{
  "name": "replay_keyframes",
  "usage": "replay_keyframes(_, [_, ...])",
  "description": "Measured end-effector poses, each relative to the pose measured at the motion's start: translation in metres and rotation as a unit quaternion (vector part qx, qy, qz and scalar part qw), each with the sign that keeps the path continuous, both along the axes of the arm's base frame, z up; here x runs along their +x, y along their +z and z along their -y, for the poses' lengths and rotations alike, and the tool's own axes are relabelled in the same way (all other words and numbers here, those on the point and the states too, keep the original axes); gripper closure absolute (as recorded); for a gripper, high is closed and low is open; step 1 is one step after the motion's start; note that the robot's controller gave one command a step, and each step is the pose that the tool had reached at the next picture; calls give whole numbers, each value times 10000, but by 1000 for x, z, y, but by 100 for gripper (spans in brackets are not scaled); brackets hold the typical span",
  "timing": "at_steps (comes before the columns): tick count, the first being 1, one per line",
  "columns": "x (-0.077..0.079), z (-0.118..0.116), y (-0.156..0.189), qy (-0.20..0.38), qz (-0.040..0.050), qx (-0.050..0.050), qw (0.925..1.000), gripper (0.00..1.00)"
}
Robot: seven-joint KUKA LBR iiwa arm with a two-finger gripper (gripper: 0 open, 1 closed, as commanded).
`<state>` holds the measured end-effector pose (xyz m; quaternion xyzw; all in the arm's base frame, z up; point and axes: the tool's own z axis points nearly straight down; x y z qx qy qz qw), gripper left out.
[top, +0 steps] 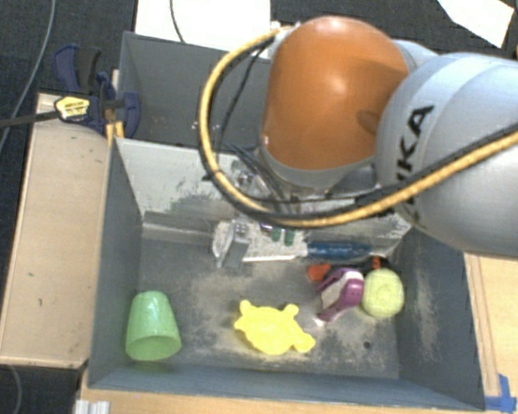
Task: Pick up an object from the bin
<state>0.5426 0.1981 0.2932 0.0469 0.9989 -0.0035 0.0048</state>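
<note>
Bin (pixel 201 290): grey metal, sloped walls, floor scuffed pale.
Green cup (pixel 153 328): at 7 o'clock on the floor, by the corner, well apart from the rest.
Yellow flat toy (pixel 271 329): at 6 o'clock, lying flat.
Yellow-green ball (pixel 383 294): at 3 o'clock.
Purple-and-white piece (pixel 342 293): at the ball's 9 o'clock, touching it.
Blue stick (pixel 338 251): at 2 o'clock, lying crosswise.
Orange bit (pixel 316 273): between stick and purple piece; I cannot tell what it is.

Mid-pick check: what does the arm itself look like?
A thick silver-grey rounded arm with black KUKA lettering, a glossy orange dome-shaped cover at its wrist, and a yellow-and-black braided cable looping round the cover and along the arm.
</note>
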Motion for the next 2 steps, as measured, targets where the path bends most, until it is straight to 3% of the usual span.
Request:
replay_keyframes(1, [-29, -46, 43, 354, 113, 67, 9993, 0])
replay_keyframes(2, [-24, -18, 20, 218, 96, 62, 9997, 0])
